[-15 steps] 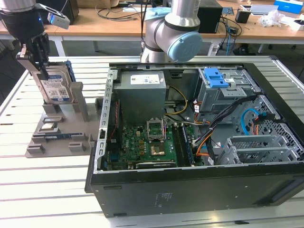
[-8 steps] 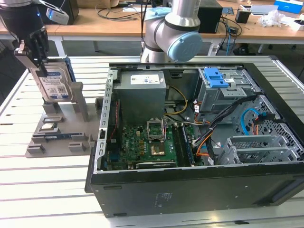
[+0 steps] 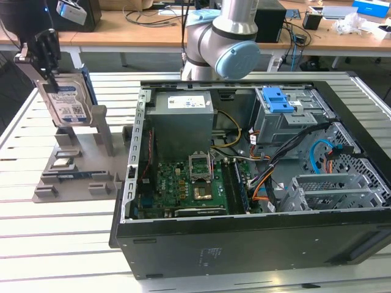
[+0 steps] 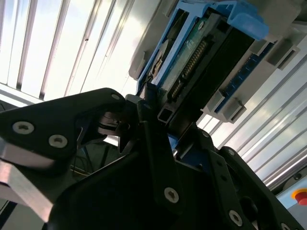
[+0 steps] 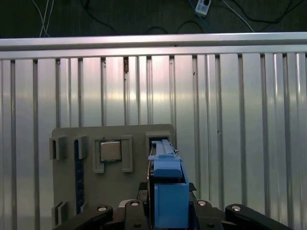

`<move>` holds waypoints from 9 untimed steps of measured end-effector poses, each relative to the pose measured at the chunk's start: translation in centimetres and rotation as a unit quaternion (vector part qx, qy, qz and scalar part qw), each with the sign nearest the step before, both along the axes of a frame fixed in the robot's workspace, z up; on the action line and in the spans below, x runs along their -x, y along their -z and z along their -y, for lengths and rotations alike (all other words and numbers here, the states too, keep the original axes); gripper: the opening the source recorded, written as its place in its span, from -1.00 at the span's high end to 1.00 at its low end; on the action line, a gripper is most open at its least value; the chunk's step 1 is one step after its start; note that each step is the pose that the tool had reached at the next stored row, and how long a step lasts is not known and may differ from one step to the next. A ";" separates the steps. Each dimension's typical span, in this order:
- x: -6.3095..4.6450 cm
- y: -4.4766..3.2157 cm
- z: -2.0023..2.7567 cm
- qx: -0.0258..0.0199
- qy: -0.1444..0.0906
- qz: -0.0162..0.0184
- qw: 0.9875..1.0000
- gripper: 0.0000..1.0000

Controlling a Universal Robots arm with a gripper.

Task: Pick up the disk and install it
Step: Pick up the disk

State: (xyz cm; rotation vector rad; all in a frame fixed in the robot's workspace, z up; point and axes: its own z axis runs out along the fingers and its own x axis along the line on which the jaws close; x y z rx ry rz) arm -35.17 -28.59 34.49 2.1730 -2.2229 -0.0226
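The disk [image 3: 68, 102], a silver hard drive with a white-and-blue label in a blue carrier, stands upright at the exterior view's left. Its lower edge is at the posts of the grey fixture plate [image 3: 73, 177]. My gripper [image 3: 50, 72] is shut on the disk's upper part from above. In the first wrist view the blue carrier edge of the disk [image 5: 167, 184] runs between my black fingers [image 5: 103, 212], above the fixture plate [image 5: 64, 191]. The second wrist view shows the disk's [image 4: 194, 50] connector edge past my gripper [image 4: 157, 120]. Whether the disk still rests in its slot is unclear.
An open computer case [image 3: 244, 244] lies to the exterior view's right of the fixture, with a motherboard [image 3: 189, 189], a grey power supply box [image 3: 182, 122] and a grey drive cage topped by a blue latch [image 3: 276, 99]. The arm's base [image 3: 223, 36] stands behind the case. A chip [image 5: 110, 151] sits on the fixture.
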 end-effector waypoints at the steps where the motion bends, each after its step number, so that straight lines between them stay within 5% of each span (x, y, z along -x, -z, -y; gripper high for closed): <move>1: 0.0 -0.12 -0.01 0.000 0.000 0.000 1.000 0.27; 9: 0.0 -1.58 -0.10 0.000 0.000 0.000 1.000 0.27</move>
